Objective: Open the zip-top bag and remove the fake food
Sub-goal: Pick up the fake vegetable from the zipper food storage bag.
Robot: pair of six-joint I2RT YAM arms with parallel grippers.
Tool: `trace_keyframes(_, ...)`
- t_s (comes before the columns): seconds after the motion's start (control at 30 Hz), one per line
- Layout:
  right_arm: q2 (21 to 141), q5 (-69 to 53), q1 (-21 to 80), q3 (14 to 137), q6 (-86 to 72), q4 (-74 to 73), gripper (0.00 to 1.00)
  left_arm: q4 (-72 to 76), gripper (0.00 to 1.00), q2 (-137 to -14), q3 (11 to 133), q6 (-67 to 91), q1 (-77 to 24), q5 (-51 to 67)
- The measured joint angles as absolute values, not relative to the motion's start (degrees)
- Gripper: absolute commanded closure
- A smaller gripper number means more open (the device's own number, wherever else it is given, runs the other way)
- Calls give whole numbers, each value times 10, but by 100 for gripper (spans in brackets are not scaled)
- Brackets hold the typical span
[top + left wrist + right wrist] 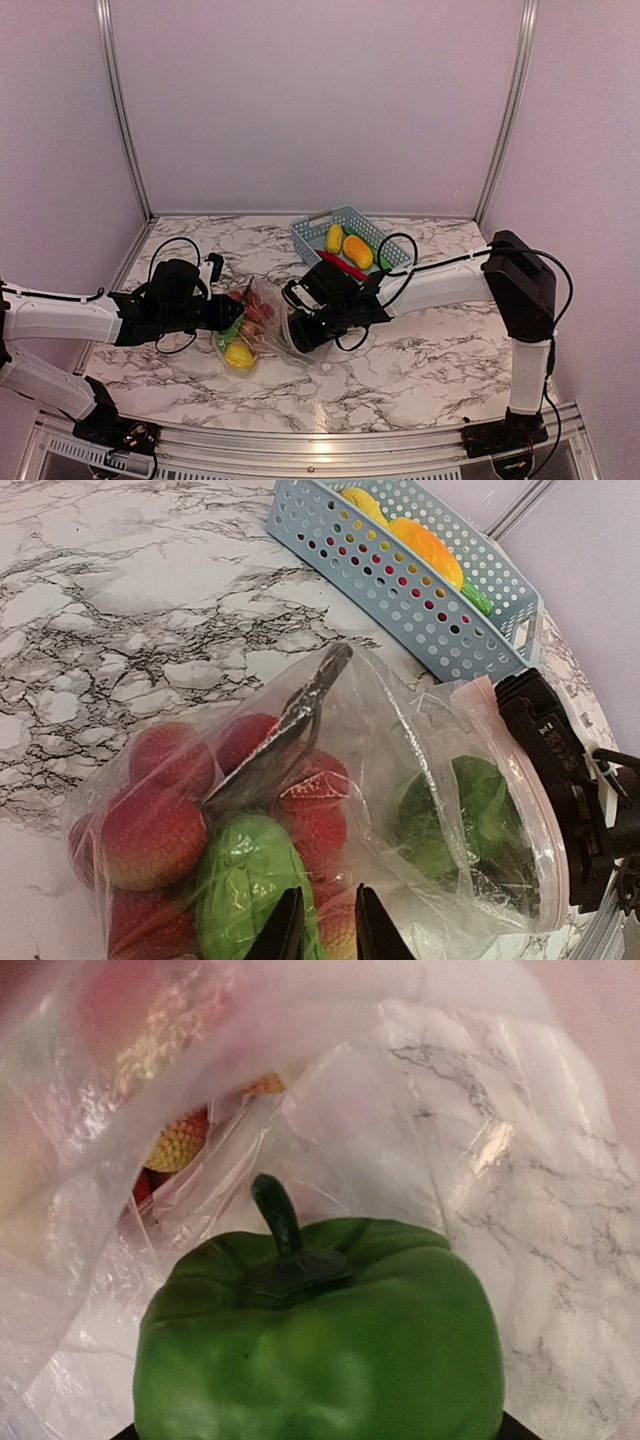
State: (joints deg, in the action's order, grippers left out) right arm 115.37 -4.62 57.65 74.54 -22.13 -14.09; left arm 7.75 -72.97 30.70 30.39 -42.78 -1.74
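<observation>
- Left gripper point(325, 932): its jaws stood at a narrow slot, and a fold of the clear, crinkly plastic zip-top bag point(400, 730) looked pinched in there. I judged it was anchoring the closed end.
- Right in front of those fingertips, under the film, most of the fake food point(150, 830) was heaped: round red toy fruits, with a lumpy green plastic piece point(250, 880) nearest the tips. The whole bag lay on the white marble-patterned table point(120, 610).
- Further out from the left gripper, the bag's mouth gaped wide, with the zip strip curling round the opening. So the opening step was done!
- In that mouth sat a glossy green plastic bell pepper point(320, 1340), stalk pointing deeper into the bag.
- Right gripper point(305, 328): it sat at the mouth, facing the left one across the bag. On its own camera the pepper filled the spot where the fingers belong and hid them. I could not tell how wide they stood, nor whether they had it, though the placement suggested a grasp.
- Step in hand, by my reading: removal, with the pepper next out.
- The next move called for a straight pull back out of the mouth while the left gripper held the film down, clearing the zip rim without dragging the bag along.
- Beyond the right gripper, the blue-grey perforated plastic basket point(400, 590) waited, yellow and orange pieces already inside.
</observation>
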Motion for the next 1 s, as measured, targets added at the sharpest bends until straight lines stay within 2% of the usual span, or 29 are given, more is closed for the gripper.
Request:
trace_keyframes(0.2,1110,-37,576,745,-218,-155,55,77,80,-730,307,304,-428,-20)
trace_keyframes(1.0,915,-34,563,701,-210,-231,58,79,80,-732,307,304,-428,-22)
